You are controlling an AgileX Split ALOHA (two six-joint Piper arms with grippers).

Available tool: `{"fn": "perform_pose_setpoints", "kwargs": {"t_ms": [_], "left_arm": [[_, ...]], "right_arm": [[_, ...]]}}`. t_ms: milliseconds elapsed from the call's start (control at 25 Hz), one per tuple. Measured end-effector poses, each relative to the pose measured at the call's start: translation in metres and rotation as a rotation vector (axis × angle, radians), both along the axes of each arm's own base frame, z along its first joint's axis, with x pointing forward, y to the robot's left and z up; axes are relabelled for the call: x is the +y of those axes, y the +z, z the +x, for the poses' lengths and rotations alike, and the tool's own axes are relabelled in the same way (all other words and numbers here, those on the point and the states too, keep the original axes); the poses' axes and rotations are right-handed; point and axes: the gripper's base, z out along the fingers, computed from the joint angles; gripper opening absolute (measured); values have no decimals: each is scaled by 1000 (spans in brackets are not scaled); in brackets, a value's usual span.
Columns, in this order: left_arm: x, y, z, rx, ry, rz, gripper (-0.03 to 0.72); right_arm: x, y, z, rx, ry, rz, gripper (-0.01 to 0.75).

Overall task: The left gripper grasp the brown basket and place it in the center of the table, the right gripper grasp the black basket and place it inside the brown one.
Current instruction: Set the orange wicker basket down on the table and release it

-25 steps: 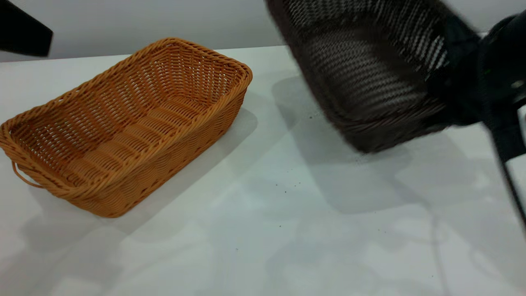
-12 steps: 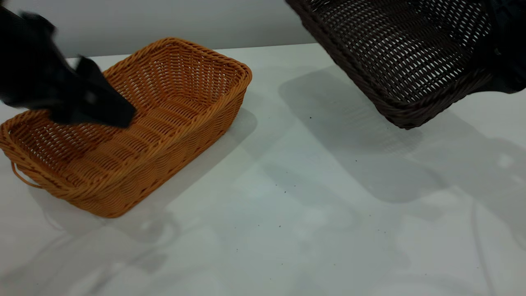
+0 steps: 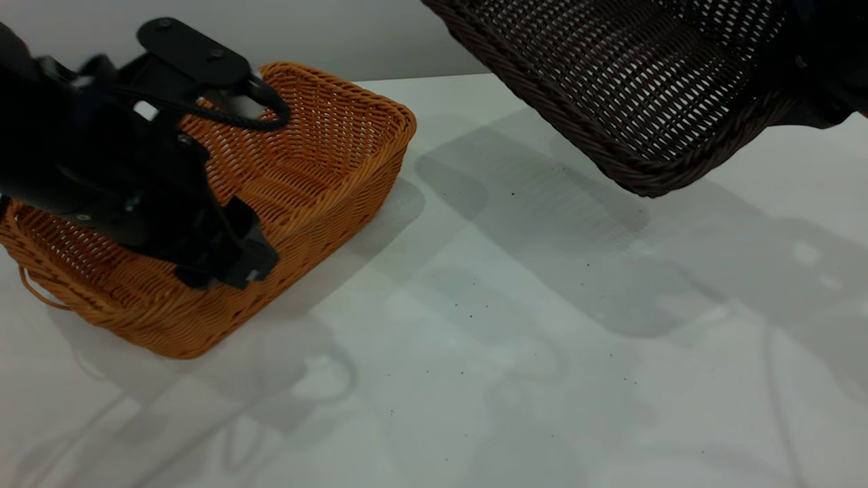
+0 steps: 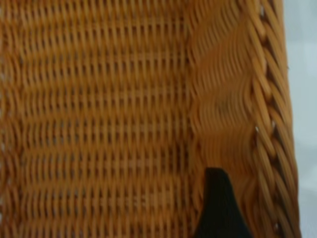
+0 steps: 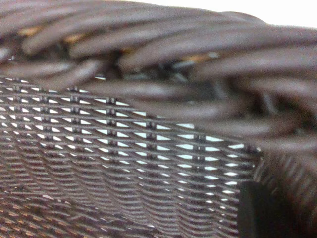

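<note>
The brown basket [image 3: 319, 156] stands on the white table [image 3: 475, 339] at the left. My left gripper [image 3: 230, 268] is down at its near long wall and looks open. In the left wrist view one black finger [image 4: 218, 208] sits inside the basket [image 4: 99, 124] next to that wall; the other finger is hidden. My right gripper [image 3: 810, 74], at the top right, is shut on the rim of the black basket [image 3: 630, 88]. It holds the basket tilted in the air above the table's far right. The right wrist view shows one finger [image 5: 257, 210] against the black weave [image 5: 124, 163].
The table surface between the two baskets carries only shadows and a few dark specks [image 3: 468, 315]. A grey wall [image 3: 339, 34] runs behind the table. A thin loop handle [image 3: 34, 295] sticks out at the brown basket's left end.
My left arm has come down from the upper left onto the brown basket's near wall. The right gripper has lifted the black basket and moved it slightly left.
</note>
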Motion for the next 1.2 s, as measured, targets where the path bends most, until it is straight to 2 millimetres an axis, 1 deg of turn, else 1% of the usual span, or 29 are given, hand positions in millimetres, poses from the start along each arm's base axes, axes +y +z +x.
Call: {"fn": "perform_pose_setpoints", "kwargs": {"t_ms": [200, 400, 480, 560, 640, 720, 800, 840, 920, 1040, 1200], "left_arm": [[-10, -3, 9, -25, -9, 11, 406], [-18, -11, 26, -23, -10, 12, 405], [-21, -17, 31, -16, -10, 18, 391], [-22, -24, 34, -3, -10, 25, 352], [-22, -32, 33, 20, -13, 35, 290], [-22, -38, 32, 39, -16, 45, 200], [-22, -41, 31, 42, -32, 57, 112], [-23, -42, 31, 40, -49, 66, 97], [-26, -42, 28, 42, -107, 84, 97], [-35, -44, 21, 71, -226, 102, 97], [-44, -45, 9, 133, -373, 95, 97]], "right_arm": [[-1, 0, 0, -4, 10, -17, 122], [0, 0, 0, -4, 15, -18, 122], [-1, 0, 0, -5, 14, -20, 122], [-1, 0, 0, -5, 14, -20, 122], [-1, 0, 0, -8, 22, -26, 122], [-1, 0, 0, -14, 36, -37, 122], [0, 1, 1, -24, 52, -48, 122], [0, 3, 3, -38, 67, -59, 122], [3, 8, 8, -74, 122, -81, 122], [8, 21, 18, -128, 184, -78, 122], [12, 40, 32, -205, 213, -93, 122]]}}
